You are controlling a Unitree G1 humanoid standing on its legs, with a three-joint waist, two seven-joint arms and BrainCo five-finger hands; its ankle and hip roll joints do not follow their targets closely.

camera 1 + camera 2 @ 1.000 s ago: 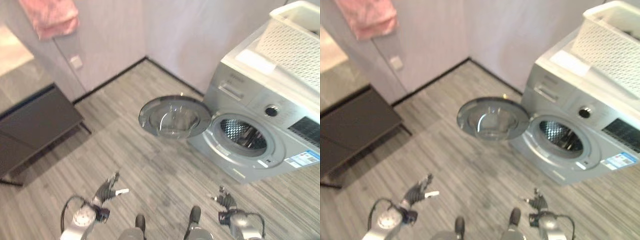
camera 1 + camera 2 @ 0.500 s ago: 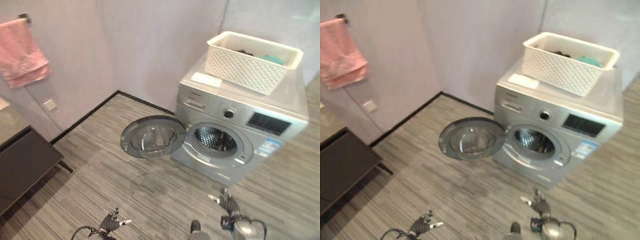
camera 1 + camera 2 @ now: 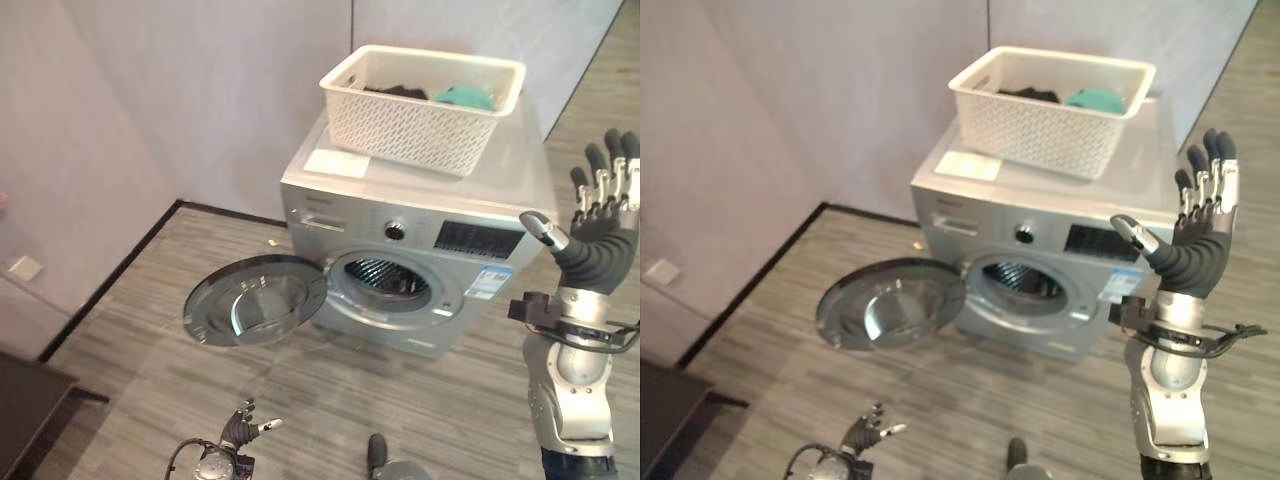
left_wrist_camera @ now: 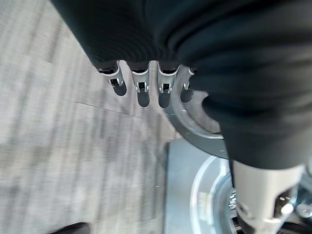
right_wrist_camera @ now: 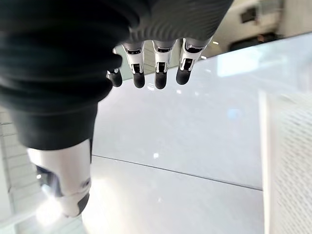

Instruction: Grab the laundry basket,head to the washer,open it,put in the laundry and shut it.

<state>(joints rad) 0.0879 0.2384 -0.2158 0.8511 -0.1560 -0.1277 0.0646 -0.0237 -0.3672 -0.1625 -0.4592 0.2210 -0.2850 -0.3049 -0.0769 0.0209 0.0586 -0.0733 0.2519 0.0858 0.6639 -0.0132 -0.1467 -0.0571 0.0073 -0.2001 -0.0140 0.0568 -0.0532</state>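
My right hand [image 3: 1200, 235] is up beside the washer [image 3: 420, 240], fingers straight and spread, gripping nothing. The laundry basket [image 3: 420, 95] sits on top of the washer with clothes inside, and the round door [image 3: 250, 310] hangs wide open. My left hand [image 3: 243, 430] is low over the floor, fingers loose and empty.

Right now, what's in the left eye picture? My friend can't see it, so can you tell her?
A washer stands with its round door swung open, and a white basket of laundry sits on top. The robot's right hand is raised beside the washer, fingers straight, holding nothing. Its left hand hangs low over the floor.
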